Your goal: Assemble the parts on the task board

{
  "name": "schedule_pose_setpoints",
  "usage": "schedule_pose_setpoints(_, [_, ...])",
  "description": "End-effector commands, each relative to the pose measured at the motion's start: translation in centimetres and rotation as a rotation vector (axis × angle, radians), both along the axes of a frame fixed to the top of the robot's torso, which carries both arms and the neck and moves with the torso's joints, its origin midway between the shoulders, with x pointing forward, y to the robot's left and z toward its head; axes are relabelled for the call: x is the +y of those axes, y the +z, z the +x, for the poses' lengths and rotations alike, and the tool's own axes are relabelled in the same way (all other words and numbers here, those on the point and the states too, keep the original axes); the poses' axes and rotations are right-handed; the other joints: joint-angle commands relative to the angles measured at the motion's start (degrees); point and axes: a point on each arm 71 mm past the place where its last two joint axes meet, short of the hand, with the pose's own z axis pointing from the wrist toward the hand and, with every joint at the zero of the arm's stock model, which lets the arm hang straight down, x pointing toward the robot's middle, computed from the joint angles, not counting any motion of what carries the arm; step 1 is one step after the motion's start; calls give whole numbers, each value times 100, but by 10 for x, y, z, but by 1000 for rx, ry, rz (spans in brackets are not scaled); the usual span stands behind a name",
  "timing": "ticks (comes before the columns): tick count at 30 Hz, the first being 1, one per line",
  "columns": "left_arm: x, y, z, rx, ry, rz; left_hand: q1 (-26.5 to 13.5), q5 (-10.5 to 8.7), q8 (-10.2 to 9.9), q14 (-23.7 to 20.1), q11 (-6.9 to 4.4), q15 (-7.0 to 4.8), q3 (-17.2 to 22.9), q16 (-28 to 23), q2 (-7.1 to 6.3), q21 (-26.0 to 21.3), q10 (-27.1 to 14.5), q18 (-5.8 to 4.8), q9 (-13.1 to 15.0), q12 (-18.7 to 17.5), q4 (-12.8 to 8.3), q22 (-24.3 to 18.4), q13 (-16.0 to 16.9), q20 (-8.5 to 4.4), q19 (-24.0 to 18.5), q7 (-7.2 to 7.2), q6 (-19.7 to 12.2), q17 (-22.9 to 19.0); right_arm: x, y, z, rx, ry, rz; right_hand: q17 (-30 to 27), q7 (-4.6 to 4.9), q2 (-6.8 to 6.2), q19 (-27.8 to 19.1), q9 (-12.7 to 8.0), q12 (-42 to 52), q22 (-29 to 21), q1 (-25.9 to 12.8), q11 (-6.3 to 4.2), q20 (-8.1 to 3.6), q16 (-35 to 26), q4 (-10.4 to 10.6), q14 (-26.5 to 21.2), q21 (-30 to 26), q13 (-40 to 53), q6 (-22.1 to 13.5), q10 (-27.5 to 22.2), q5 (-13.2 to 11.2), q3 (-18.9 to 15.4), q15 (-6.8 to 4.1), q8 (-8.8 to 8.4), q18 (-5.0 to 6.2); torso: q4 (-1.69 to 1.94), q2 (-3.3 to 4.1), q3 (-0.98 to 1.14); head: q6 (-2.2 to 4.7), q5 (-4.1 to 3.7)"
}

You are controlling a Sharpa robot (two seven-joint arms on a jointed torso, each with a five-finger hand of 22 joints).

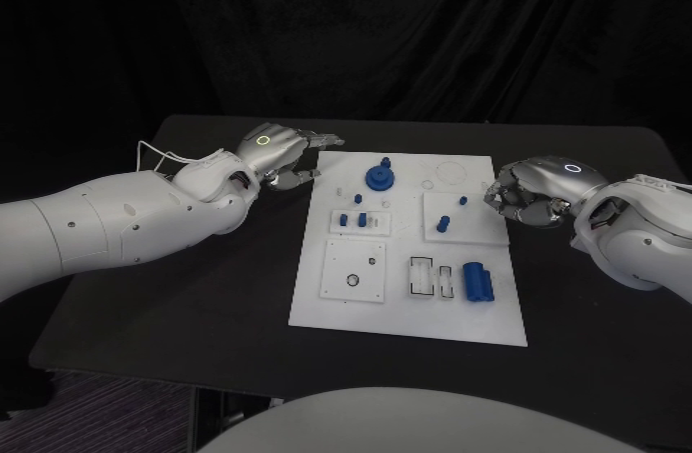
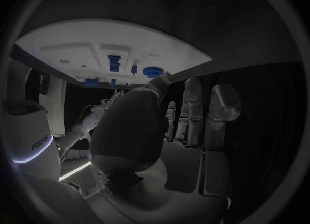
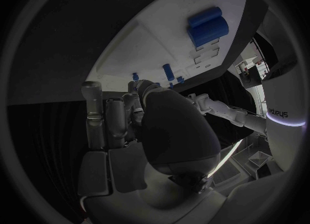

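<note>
small parts (image 1: 361, 219) on the task board (image 1: 411, 308) too tiny to identify.

The task board (image 1: 343, 311) lies mid-worktop (image 1: 173, 303). On it, the geared part (image 1: 379, 178) stands near its far edge, two cylinders (image 1: 480, 283) near its right edge.

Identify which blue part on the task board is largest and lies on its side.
The blue cylinder pair at the task board's near right; the other blue parts are smaller and stand upright.
</note>
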Motion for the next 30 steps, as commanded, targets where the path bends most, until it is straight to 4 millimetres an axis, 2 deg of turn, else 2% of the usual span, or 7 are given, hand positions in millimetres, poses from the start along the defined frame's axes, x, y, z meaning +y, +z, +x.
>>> schedule_pose_setpoints(1, [9, 8, -2, -57, 9, -106, 28, -43, -11, -585, 107, 90, -257, -272, 27, -1158, -951, 205, -244, 434, 36, 421, -6, 93, -643, 11, 62, -479, 1, 2, 0, -4, -16, -2, -19, 0, -65, -31, 13, -161, 381, -6, 1, 9, -43, -2, -43, -39, -229, -26, -222, -22, 41, 7, 1, 118, 14, -29, -15, 0, 5])
schedule_pose_setpoints(7, [22, 11, -10, 12, -22, -239, 22, -57, 21, -1374, -104, 115, -410, -689, 47, -3222, -1082, 438, -267, 928, 230, -20, -187, 179, -2063, 38, 559, -665, 6, 12, 5, -19, -8, -6, -104, -3, -120, -36, 47, -740, 369, -8, 34, 30, -116, -4, -86, -152, -797, -33, -450, -105, 83, 31, 5, 128, 32, -71, -57, 0, -17])
schedule_pose_setpoints(9, [26, 11, -13, 92, -48, -336, -307, 55, 83, -3427, -208, 352, -574, -2300, 101, -4416, -1316, 296, -214, 1093, 644, -353, -371, 98, -4017, 256, 1105, -1349, 9, 18, 8, -30, -5, -8, -126, -7, -154, -28, 63, -987, 369, 1, 56, 46, -134, -14, -95, -189, -974, -27, -401, -142, 94, 52, 10, 127, 34, -77, -65, 0, -9])
schedule_pose_setpoints(13, [32, 10, -17, 278, -100, -553, -636, 274, 24, -5361, -607, -182, -1073, -5229, 145, -5842, -2144, 293, -431, 542, 1092, -1737, -1368, -441, -6173, 636, 1081, -3137, 14, 30, 15, -51, 2, -15, -160, -11, -226, -14, 77, -1487, 371, 21, 123, 83, -162, -36, -114, -251, -1325, -50, -328, -227, 96, 102, -6, 130, 37, -92, -84, 0, 22])
schedule_pose_setpoints(14, [32, 9, -18, 335, -116, -618, -772, 414, -10, -5825, -722, -239, -1226, -5722, 257, -5905, -2607, 287, -548, 28, 1130, -2926, -1740, -474, -6548, 569, 758, -3555, 16, 33, 16, -55, 5, -17, -119, -12, -250, 77, 72, -1755, 398, 34, 149, 100, -125, -46, -47, -168, -1512, -94, -297, -243, 106, 127, -33, 113, 41, -100, -90, 0, 34])
schedule_pose_setpoints(21, [26, -4, -31, 699, -210, -1096, -907, 33, -145, -6251, -1063, -191, -2428, -6099, 753, -6056, -3553, 130, -1109, -1384, 1136, -5967, -2481, -583, -7201, 195, -1077, -4008, 19, 42, 25, -69, 16, -29, -265, -56, -393, 500, -57, -3129, 526, -9, 370, 206, -192, -46, 13, 309, -2497, -437, -391, -427, 112, 258, -251, 21, 96, -167, -142, 0, 39])
schedule_pose_setpoints(30, [13, -23, -57, 909, -293, -1410, -1144, -423, -173, -6251, -1130, -208, -2511, -6099, 710, -6166, -3741, 209, -1139, -1600, 1141, -7300, -2543, -515, -7308, -54, -1501, -4008, 19, 41, 26, -65, 30, -40, -523, -120, -448, 473, -352, -3620, 515, -12, 487, 277, -334, -116, -94, 248, -2957, -956, -716, -898, -61, 307, -288, 30, 182, -211, -201, 0, -172])
